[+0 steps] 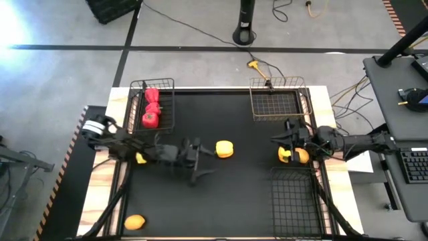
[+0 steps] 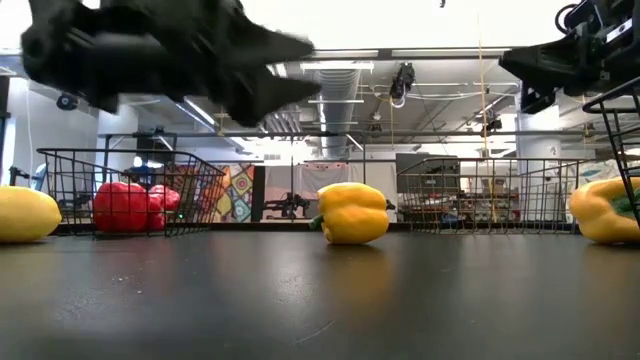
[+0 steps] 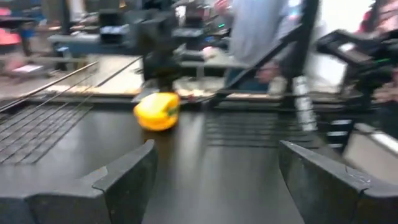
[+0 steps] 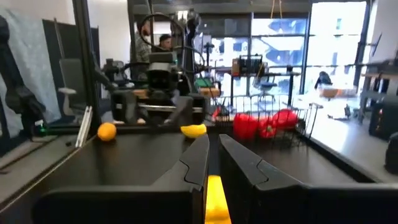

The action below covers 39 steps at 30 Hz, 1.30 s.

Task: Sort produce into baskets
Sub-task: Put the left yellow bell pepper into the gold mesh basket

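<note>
Midway through the sort, the left gripper (image 1: 204, 166) hangs above the black table (image 1: 247, 201) with its fingers (image 3: 127, 177) spread wide and nothing between them, just left of a yellow bell pepper (image 1: 225, 148) lying alone at the table's centre. From the left wrist view that pepper sits straight ahead of the open jaws, so the step in hand reads as an approach to pick it up.

Red peppers (image 1: 151, 110) already fill the black wire basket (image 1: 167, 84) at the far left. The tan-bronze basket (image 1: 275, 100) at the far right and the second black basket (image 1: 294, 201) at the near right look empty. A second yellow pepper (image 1: 294, 156) lies at the right edge, beneath the right gripper (image 1: 284, 139), which waits there with its fingers slightly apart and nothing visibly held. One orange-yellow fruit (image 1: 136, 222) rests at the near left corner; another yellow piece (image 1: 140, 158) peeks out beside the left arm.

Next, by this reading, the left gripper needs to come down with a finger on either side of the centre pepper, close firmly on its smooth, rounded skin, then lift and carry it to one of the empty baskets.
</note>
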Available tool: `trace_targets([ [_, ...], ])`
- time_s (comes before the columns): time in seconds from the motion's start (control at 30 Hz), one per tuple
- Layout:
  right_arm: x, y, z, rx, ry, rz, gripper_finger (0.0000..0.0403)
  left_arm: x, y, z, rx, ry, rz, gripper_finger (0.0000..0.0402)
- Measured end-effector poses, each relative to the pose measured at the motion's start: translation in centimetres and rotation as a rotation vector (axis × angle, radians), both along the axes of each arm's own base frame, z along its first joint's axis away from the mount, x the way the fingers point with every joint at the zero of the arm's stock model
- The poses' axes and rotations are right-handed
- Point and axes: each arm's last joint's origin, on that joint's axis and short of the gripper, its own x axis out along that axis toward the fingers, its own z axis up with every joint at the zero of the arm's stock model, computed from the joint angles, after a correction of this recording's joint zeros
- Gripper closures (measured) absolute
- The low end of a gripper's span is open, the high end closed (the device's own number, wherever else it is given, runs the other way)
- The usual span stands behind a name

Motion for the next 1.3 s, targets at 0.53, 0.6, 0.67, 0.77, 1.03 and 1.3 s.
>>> trace_targets([
  [0.53,0.1,0.0,2.1,0.331,-0.141,0.048,0.0374,2.4,3.9,-1.8,0.016,0.183,0.179,0.0039],
  [0.6,0.5,0.1,2.9,0.328,-0.119,0.058,0.0374,1.6,3.8,-1.4,0.02,0.168,0.172,0.0039],
  [0.67,1.7,0.4,3.6,0.29,-0.043,0.056,0.0374,0.5,3.8,-1.0,0.02,0.162,0.168,0.0041],
  [0.77,4.3,0.7,4.4,0.17,0.075,0.038,0.0374,-0.9,3.5,-0.3,0.016,0.142,0.154,0.0044],
  [1.03,11.1,1.0,8.1,0.108,0.32,-0.049,0.0374,-4.2,1.8,-1.1,0.033,0.168,0.071,0.0051],
  [1.3,16.3,1.3,13.2,0.148,0.797,-0.116,0.0342,-5.8,0.0,-1.6,0.049,0.168,-0.012,0.0052],
])
